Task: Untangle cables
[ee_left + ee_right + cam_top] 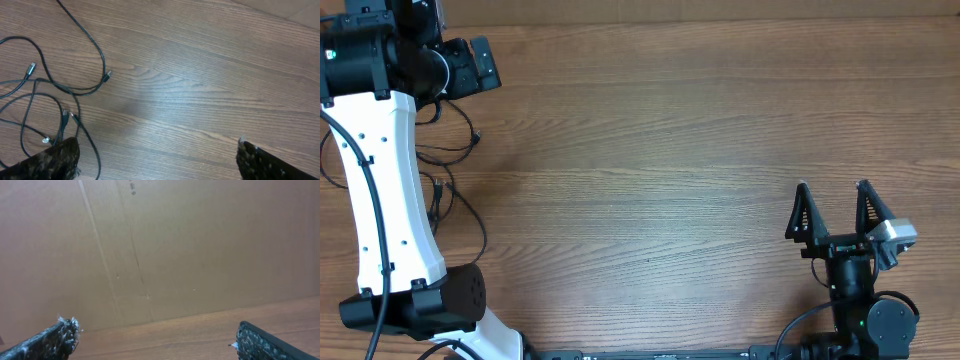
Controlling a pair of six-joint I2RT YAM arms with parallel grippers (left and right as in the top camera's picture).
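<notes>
The cables (pixel 50 95) are several thin black cords lying in a loose tangle on the wooden table, at the left of the left wrist view. Small plug ends show there, one silver-tipped (pixel 31 67) and another at a loop's end (pixel 107 75). In the overhead view the cables (pixel 450 150) lie at the far left, partly hidden under the white left arm. My left gripper (pixel 157 155) is open and empty, with its left finger beside a cable strand. In the overhead view it (pixel 480 65) is at the top left. My right gripper (pixel 832 205) is open and empty at the lower right, far from the cables.
The white left arm (pixel 385 190) runs from the bottom left up over the cables. The right wrist view shows the open right gripper (pixel 155 337), bare wooden table and a brown cardboard wall (pixel 175 245) behind it. Thicker black robot cables hang beside the left arm.
</notes>
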